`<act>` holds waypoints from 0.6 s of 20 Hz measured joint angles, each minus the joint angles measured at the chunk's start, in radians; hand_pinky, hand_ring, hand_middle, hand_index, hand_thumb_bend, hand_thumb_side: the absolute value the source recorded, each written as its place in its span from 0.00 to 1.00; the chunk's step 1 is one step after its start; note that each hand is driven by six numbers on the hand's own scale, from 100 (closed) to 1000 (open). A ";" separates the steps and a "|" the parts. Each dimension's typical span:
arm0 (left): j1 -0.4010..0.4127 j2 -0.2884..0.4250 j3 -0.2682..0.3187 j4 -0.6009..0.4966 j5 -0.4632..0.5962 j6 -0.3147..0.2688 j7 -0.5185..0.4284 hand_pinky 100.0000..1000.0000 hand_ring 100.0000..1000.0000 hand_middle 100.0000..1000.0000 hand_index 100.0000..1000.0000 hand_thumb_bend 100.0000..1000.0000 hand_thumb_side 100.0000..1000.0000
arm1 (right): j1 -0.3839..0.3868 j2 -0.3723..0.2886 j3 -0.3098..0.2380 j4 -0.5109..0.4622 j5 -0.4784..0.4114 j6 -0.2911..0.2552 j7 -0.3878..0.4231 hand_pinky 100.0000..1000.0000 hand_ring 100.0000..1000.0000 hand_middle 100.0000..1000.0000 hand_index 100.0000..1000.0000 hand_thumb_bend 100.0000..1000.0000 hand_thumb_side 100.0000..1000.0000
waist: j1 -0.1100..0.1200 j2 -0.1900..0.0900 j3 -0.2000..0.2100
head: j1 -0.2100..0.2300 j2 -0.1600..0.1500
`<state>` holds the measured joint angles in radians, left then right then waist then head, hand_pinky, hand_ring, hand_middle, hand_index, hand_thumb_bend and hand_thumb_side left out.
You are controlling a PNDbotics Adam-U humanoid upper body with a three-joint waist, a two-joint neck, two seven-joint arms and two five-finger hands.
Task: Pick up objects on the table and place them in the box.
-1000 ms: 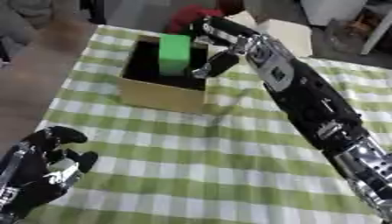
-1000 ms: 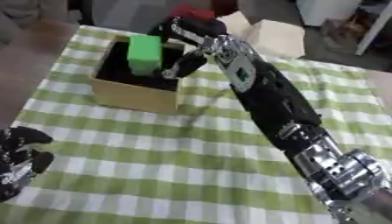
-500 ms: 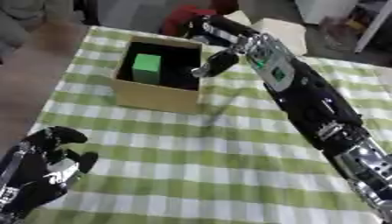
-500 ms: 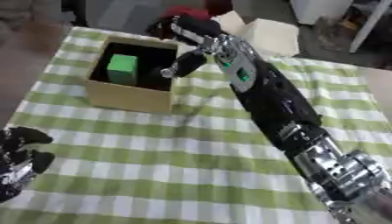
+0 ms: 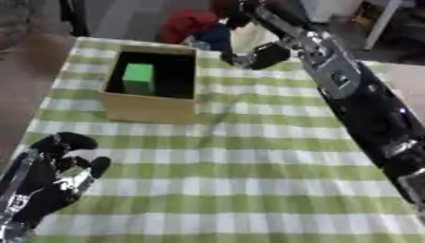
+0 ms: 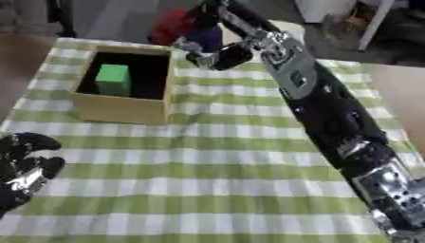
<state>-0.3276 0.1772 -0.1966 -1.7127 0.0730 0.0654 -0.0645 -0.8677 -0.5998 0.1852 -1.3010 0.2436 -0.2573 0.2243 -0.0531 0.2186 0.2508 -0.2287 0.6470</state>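
Raised over the near left corner of the green checked tablecloth (image 5: 249, 156), left hand (image 5: 50, 175), fingers curled, nothing held. Farther back on the left, cardboard box (image 5: 149, 107), open at the top, green block (image 5: 138, 78) lying inside against its left wall. Right of the box at the far edge, right hand (image 6: 217, 54), raised above the cloth, empty, thumb out; fingers' state cannot be told.
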 measured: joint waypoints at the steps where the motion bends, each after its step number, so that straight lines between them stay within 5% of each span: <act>1: 0.004 0.000 0.005 0.000 -0.001 0.000 0.005 0.44 0.67 0.54 0.58 0.56 0.15 | 0.019 -0.008 -0.003 -0.028 -0.026 0.012 -0.007 0.69 0.67 0.59 0.80 0.26 0.15 | 0.003 -0.004 -0.014 | 0.009 0.004; 12: 0.022 0.008 0.044 0.006 -0.010 -0.002 0.051 0.44 0.67 0.55 0.58 0.57 0.15 | 0.255 -0.040 -0.081 -0.271 -0.219 0.101 -0.075 0.68 0.67 0.58 0.80 0.19 0.16 | 0.033 -0.035 -0.113 | 0.075 0.020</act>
<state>-0.3053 0.1850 -0.1522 -1.7065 0.0628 0.0639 -0.0135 -0.6128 -0.6399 0.1039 -1.5724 0.0248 -0.1561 0.1489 -0.0198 0.1837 0.1378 -0.1535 0.6674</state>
